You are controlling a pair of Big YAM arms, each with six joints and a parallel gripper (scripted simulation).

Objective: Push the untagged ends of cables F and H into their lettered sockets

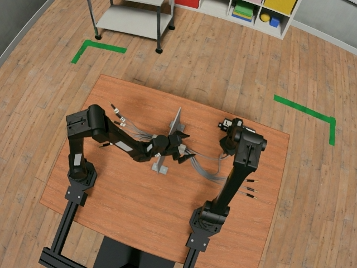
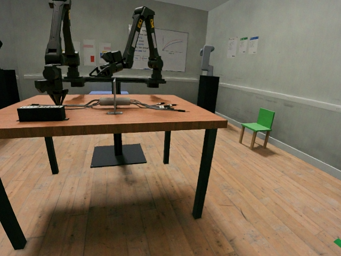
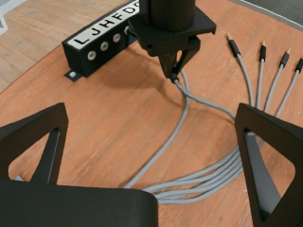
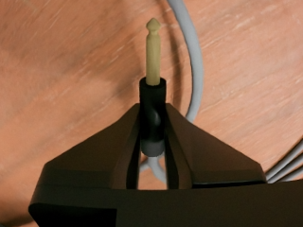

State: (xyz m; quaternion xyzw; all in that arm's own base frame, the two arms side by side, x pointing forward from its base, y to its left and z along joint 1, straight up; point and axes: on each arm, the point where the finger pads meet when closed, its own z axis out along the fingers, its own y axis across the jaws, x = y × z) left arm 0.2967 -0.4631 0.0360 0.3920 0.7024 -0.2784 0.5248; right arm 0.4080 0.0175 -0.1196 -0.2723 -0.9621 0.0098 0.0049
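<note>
The black junction box (image 3: 104, 32) lies on the table with black letters on top and sockets in its side; it also shows in the exterior view (image 2: 41, 112). My right gripper (image 3: 170, 75) hangs above the table just beside the box, pointing down. It is shut on the black collar of a grey cable's plug (image 4: 151, 82), whose brass tip sticks out past the fingers. I cannot tell which letter this cable belongs to. My left gripper (image 1: 186, 146) is open and empty above the cable bundle, by the conduit (image 2: 114, 101).
Four loose untagged plugs (image 1: 250, 188) lie near the right arm's base, and they also show in the left wrist view (image 3: 261, 51). The tagged ends (image 1: 117, 116) fan out behind the left arm. A grey upright plate on feet (image 1: 174, 127) stands at mid-table.
</note>
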